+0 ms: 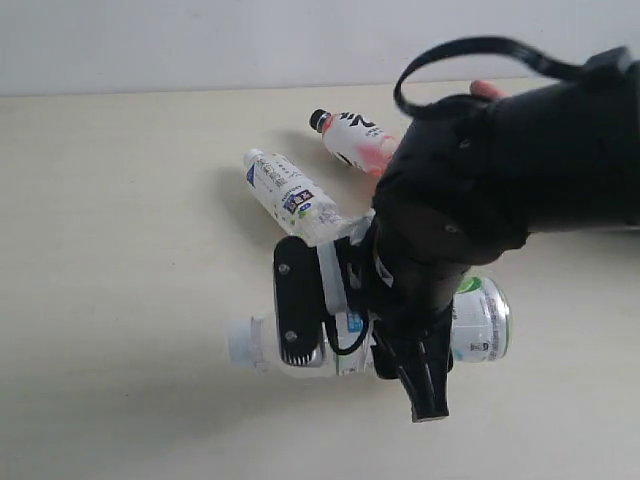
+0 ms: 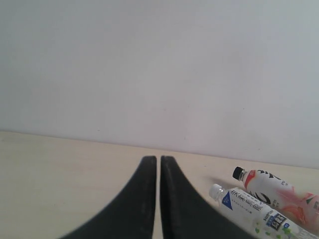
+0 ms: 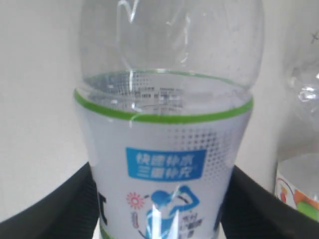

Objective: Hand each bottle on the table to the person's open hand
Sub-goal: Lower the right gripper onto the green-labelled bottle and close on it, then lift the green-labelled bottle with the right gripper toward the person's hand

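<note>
Broadly, first the table [image 1: 120, 250]: pale, flat, filling most of the exterior view. Over its near right part, the bulky black right arm, reaching down with the right gripper [image 1: 360, 350] onto the lime-and-blue bottle [image 1: 485, 320]. Held on its side above the table, white cap toward the left of that view, base toward the right, long axis running left to right. Sits directly between the right fingers [image 3: 65, 209], not ahead of them nor off to one side. Flanked in the right wrist view by a black finger on each side of the label, both flush against it, long axis square to the line from finger to finger. Looks clamped around the bottle's middle, though firmness of the squeeze hard to judge, and the bottle already lifted off the table. Farther back, two more on their sides, near each other: the white-and-blue bottle [image 1: 295, 198] and the pink bottle [image 1: 352, 138] with its black cap. Just beside the gripped one, a sliver of the fruit-label bottle [image 3: 296, 191]. Out of the exterior view, the left gripper [image 2: 158, 162], fingers pressed together on nothing, above the table and clearly the worse placed of the two. Smallest of all, a tip of skin colour past the arm at the far right, probably the person's open hand [image 1: 487, 89], mostly hidden. Judging by this: lift clear of the neighbours, then carry back and rightward toward that hand.
</note>
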Tool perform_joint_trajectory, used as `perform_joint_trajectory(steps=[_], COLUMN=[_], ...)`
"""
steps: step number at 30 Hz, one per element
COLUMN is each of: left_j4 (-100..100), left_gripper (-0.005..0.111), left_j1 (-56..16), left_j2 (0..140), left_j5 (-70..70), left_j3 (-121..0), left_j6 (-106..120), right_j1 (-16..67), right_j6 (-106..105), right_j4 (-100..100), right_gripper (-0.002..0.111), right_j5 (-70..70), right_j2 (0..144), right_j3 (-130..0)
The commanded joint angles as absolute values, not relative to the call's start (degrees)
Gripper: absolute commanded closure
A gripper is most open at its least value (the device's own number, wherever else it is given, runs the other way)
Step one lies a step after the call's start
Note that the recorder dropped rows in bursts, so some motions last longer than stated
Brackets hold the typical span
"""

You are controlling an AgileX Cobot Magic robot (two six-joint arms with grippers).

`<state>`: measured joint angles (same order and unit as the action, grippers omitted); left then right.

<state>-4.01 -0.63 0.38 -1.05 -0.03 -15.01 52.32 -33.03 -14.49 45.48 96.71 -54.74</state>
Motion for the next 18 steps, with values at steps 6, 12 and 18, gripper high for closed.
perform_joint_trajectory(steps=[6, 12, 18], left_j4=[-4.1, -4.1, -4.1], left_gripper=[0.101, 0.101, 0.101], left_j1=[-0.6, -0.6, -0.6], left_j2=[0.0, 0.0, 0.0], left_j5=[-1.1, -1.1, -1.2], left_j3=[0.0, 0.0, 0.0], left_j6=[-15.0, -15.0, -15.0], right_j1=[53.0, 53.0, 52.9], right_j6=[-12.2, 5.4, 22.2], right_j4=[-11.2, -16.6, -18.8], right_gripper=[0.108, 0.108, 0.108], right_j5=[57.9, 67.5, 70.0], right_j2=[84.3, 79.4, 76.9], right_j3=[-58.4, -58.4, -58.4])
